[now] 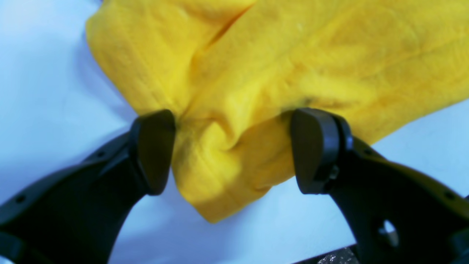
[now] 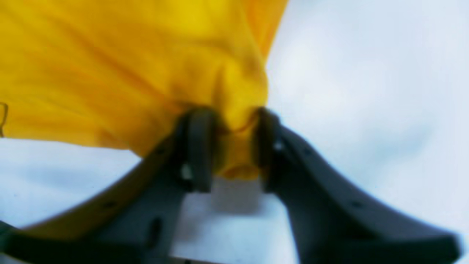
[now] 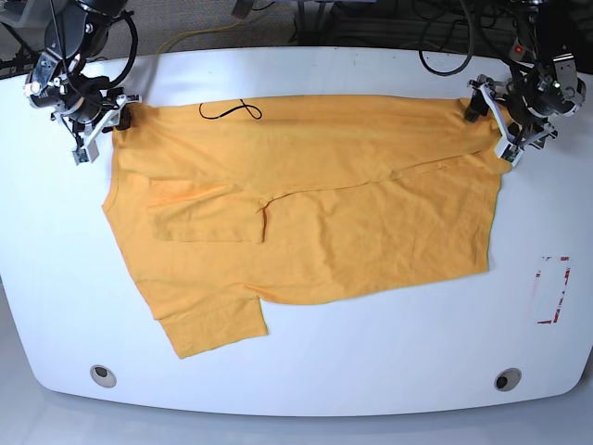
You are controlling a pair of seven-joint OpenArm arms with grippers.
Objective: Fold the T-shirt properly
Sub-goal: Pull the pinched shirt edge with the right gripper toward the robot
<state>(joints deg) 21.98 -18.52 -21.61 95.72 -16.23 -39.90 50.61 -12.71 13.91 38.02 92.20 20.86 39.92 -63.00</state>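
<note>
You have one T-shirt (image 3: pixel 306 218) and two pincers to watch. The shirt lies spread on the white counter (image 3: pixel 371 362), partly folded, stretched between the two pincers at the far edge. Two short sleeves show, one lying flat on the body, one sticking out at the near corner; one black cursive mark sits near the far hem, closer to the right pincer.

Your left pincer (image 1: pixel 232 150) stands with its two pads wide apart, and a bunched corner of the yellow cloth (image 1: pixel 234 91) lies between them; both pads touch the fabric at its sides, but they are not pressed together on it.

Your right pincer (image 2: pixel 229 146) has its two pads drawn close, with a narrow fold of the shirt (image 2: pixel 128 66) between them, not yet pinched. That view is blurred, yet the cloth plainly sits loose there and fans out beyond the tips.

Two round holes mark the counter's near edge.
</note>
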